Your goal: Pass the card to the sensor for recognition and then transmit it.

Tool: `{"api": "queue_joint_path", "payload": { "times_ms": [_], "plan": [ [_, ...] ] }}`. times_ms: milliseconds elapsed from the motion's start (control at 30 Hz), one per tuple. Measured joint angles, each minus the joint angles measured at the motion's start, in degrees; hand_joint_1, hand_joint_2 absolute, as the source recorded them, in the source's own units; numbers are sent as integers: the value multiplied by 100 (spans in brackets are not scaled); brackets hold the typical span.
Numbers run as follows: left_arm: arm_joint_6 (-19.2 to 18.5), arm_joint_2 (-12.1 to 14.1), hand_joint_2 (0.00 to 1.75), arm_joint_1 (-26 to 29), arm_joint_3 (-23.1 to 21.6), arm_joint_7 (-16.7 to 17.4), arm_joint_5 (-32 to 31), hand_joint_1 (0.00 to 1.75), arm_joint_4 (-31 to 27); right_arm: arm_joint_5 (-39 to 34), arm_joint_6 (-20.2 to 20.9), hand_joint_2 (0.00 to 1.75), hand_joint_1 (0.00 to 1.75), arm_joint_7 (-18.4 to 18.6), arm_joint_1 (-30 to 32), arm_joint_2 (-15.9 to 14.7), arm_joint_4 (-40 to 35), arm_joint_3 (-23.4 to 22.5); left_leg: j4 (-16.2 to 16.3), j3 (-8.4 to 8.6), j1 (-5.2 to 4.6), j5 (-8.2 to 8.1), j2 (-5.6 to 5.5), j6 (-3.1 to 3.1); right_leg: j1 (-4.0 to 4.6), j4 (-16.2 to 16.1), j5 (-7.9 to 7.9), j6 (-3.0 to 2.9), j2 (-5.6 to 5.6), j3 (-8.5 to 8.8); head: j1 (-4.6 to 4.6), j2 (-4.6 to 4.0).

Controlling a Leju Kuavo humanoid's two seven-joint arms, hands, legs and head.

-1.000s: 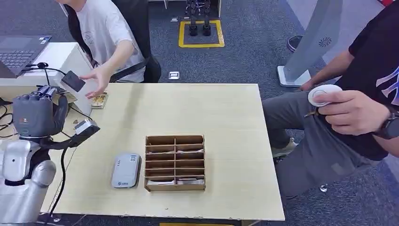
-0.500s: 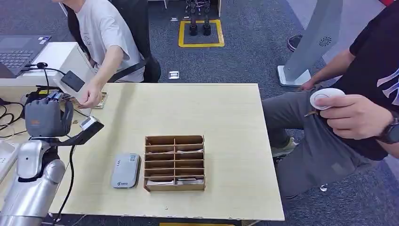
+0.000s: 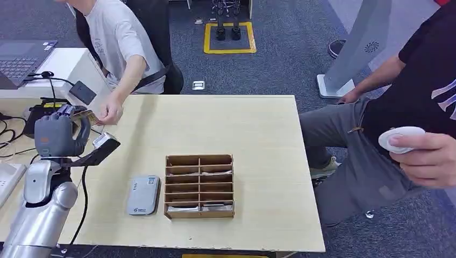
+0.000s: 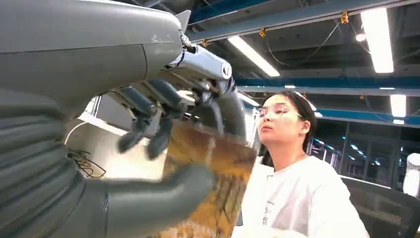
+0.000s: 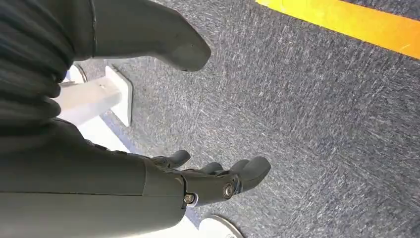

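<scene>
My left hand [image 3: 59, 135] is raised over the table's left edge and holds a gold-brown patterned card [image 3: 88, 115]. In the left wrist view the card [image 4: 213, 183] sits between the thick thumb [image 4: 163, 198] and the darker fingers [image 4: 148, 119]. A seated person in a white shirt reaches in, and their hand [image 3: 111, 112] is at the card's far end. The grey card sensor [image 3: 143, 194] lies flat on the table, near its front left. My right hand [image 5: 218, 176] hangs over the carpet, fingers apart and holding nothing.
A wooden slotted box [image 3: 200, 185] stands to the right of the sensor. A laptop [image 3: 21, 56], a black device [image 3: 83, 92] and cables crowd the left desk. A second person sits at the right holding a white remote [image 3: 400, 138].
My left hand has moved right and slightly forward with the card. The seated person's hand has come down to the card. The person on the right has lowered the remote.
</scene>
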Motion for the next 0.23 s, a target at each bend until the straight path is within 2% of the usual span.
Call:
{"api": "queue_joint_path", "payload": {
  "times_ms": [233],
  "plan": [
    [0, 0, 175, 1, 0, -9, 13, 0, 0, 0, 0, 175, 0, 0, 0, 0, 0, 0, 0, 0, 0, 1, 0, -1, 0, 0, 1, 0, 0, 1, 0, 0]
  ]
}}
